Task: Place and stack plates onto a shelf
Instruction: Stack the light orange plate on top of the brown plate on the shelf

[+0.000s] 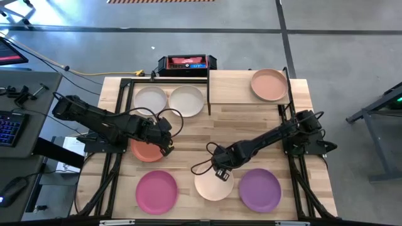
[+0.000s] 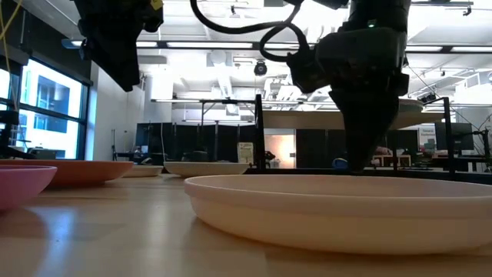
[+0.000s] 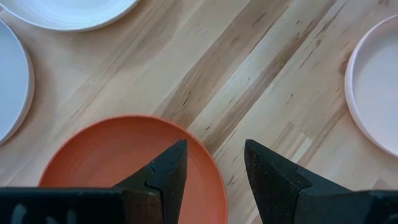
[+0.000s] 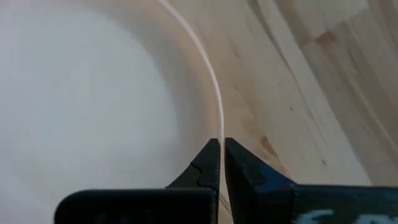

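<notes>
Tabletop (image 1: 245, 125) is light planked wood with visible grain, smooth finish. Plates look matte, like the coral red one (image 3: 112, 162). Gripper fingers (image 3: 267, 174) are grainy dark plastic.

Coral red plate (image 1: 146, 152) half covered by the left gripper (image 1: 166, 145) in the high view, cream plate (image 1: 212, 186) partly overlapped by the right gripper (image 1: 221, 175), purple plate unseen in the low view, cream plate (image 4: 93, 93) cut off at the right wrist picture's edges.

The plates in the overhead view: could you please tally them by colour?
White: 1
Cream: 2, counting the front one
Peach: 1, on the shelf
Coral: 1
Magenta: 1
Purple: 1
Total: 7
</notes>
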